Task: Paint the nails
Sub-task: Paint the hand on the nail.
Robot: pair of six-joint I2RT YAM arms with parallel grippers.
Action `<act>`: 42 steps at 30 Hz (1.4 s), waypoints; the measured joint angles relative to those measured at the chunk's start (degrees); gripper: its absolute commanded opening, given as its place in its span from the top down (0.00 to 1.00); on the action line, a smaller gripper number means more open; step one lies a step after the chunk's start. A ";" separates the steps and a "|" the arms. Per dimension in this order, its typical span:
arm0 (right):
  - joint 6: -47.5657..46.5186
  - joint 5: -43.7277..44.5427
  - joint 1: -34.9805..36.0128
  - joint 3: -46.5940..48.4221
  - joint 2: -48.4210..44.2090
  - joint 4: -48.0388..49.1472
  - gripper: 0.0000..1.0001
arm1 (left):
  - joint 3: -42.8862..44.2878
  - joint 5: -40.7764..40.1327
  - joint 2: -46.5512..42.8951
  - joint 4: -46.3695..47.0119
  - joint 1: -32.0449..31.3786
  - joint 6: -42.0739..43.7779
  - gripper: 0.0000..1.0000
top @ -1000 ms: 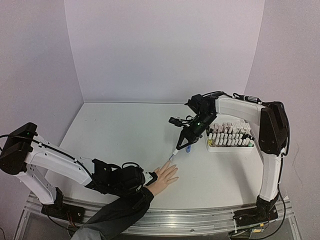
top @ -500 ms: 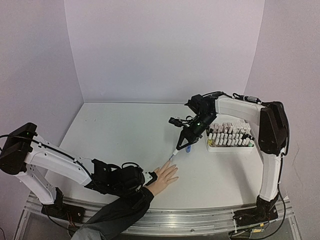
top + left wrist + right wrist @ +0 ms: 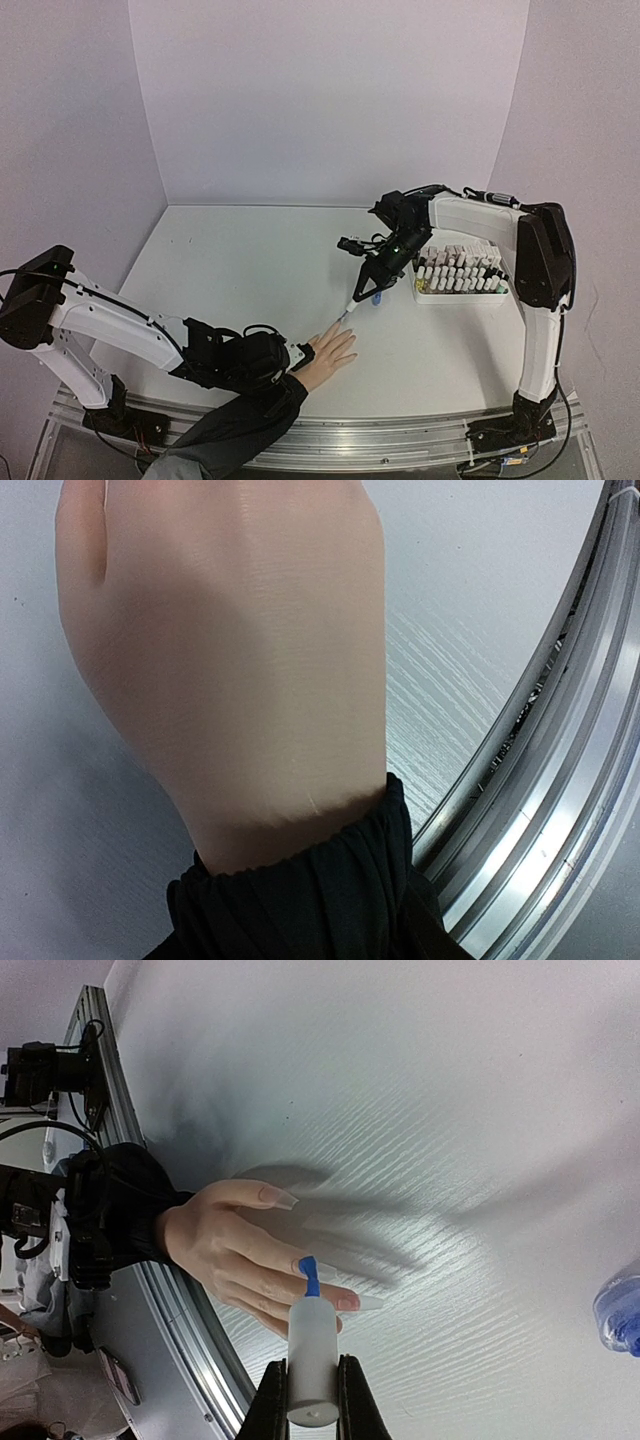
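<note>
Nearest the table's front rail (image 3: 540, 810), the left claw (image 3: 292, 356) sits at the wrist of a light-skinned hand (image 3: 330, 350) in a dark sleeve (image 3: 300, 905). Its fingers are hidden, so whether it clasps the wrist cannot be told. The hand lies palm down on the white table (image 3: 240, 260), fingers spread and pointing away from that claw toward the right one. The nails (image 3: 279, 1198) look bare and pinkish where they show. Just past the fingertips, the right claw (image 3: 312, 1388) is clenched on a white brush cap (image 3: 312, 1335), and the blue brush tip (image 3: 309, 1274) beyond it rests on one fingertip. Just beside that claw stands a blue bottle (image 3: 377, 297). Farther off to its right is a white rack of small polish bottles (image 3: 460, 272).
</note>
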 measured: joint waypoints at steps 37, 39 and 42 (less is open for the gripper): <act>-0.99 4.47 -2.01 -1.38 -6.67 -1.61 1.00 | -0.33 0.00 -0.22 0.35 0.00 -0.04 1.00; -1.45 2.25 -1.99 -1.36 -7.25 -1.77 1.00 | -0.33 0.00 -0.22 0.35 0.00 -0.04 1.00; -1.88 0.48 -1.59 -1.36 -7.29 -1.87 1.00 | -0.33 0.00 -0.22 0.35 0.00 -0.04 1.00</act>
